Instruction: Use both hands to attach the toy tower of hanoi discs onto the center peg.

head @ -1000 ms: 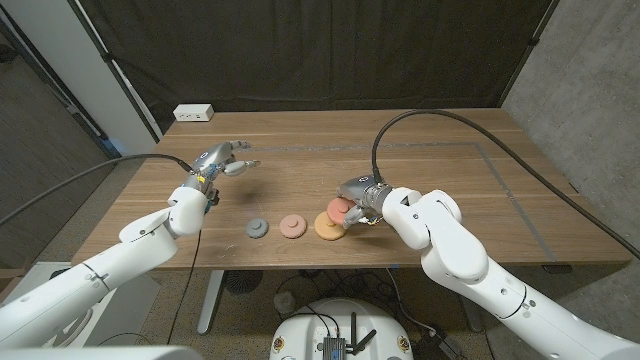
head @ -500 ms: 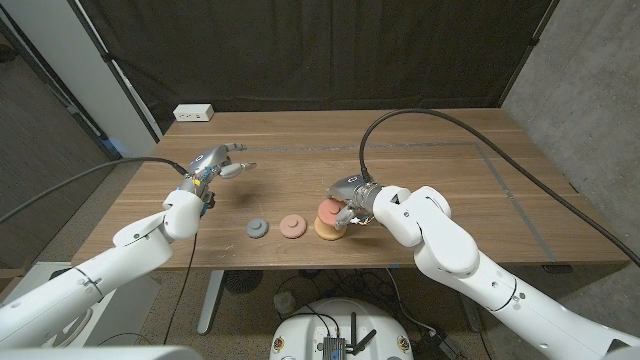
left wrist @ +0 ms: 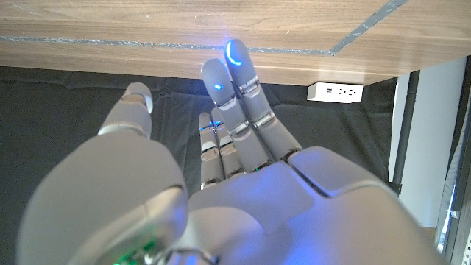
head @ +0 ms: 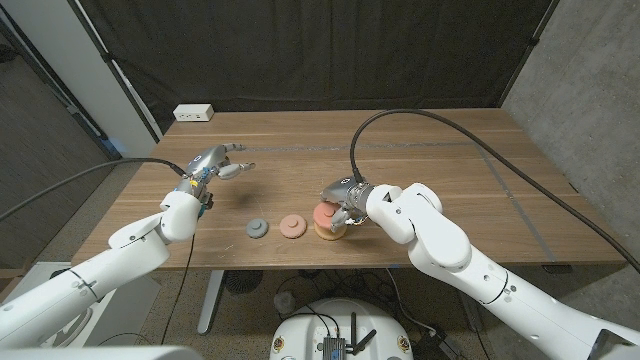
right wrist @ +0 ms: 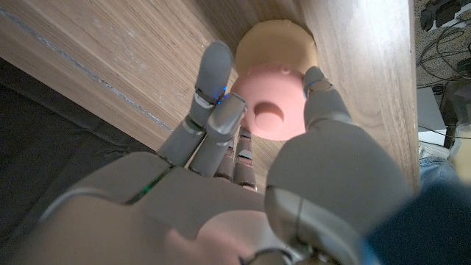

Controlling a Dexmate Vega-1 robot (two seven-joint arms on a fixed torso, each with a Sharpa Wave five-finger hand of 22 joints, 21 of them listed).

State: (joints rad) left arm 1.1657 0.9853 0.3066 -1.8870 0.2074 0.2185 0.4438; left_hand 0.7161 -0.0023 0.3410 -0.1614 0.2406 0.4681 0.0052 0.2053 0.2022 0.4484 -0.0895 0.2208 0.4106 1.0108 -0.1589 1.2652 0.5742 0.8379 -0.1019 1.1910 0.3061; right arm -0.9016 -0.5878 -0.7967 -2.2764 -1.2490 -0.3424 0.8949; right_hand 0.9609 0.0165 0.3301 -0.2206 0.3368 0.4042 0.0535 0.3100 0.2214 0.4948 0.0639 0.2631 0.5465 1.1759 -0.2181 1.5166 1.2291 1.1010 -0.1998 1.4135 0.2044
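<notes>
Near the table's front edge lie a grey disc (head: 257,228), a pale pink disc (head: 292,226) and a larger orange disc (head: 328,230). My right hand (head: 343,198) pinches a reddish-pink disc (head: 324,213) between thumb and fingers, right over the orange disc. In the right wrist view the reddish-pink disc (right wrist: 274,110) has a round hub in its middle and covers part of the orange disc (right wrist: 276,46); I cannot tell whether they touch. My left hand (head: 217,161) hovers over the table's left part, fingers stretched out and holding nothing. The left wrist view has those fingers (left wrist: 237,118) straight.
A white power strip (head: 194,113) lies at the table's far left corner. Thin taped lines (head: 500,170) mark the wooden table (head: 440,160) on the right side. A dark curtain hangs behind the table.
My right hand has carried the reddish-pink disc to the left, from beside the orange disc to over it. The left hand has barely moved.
</notes>
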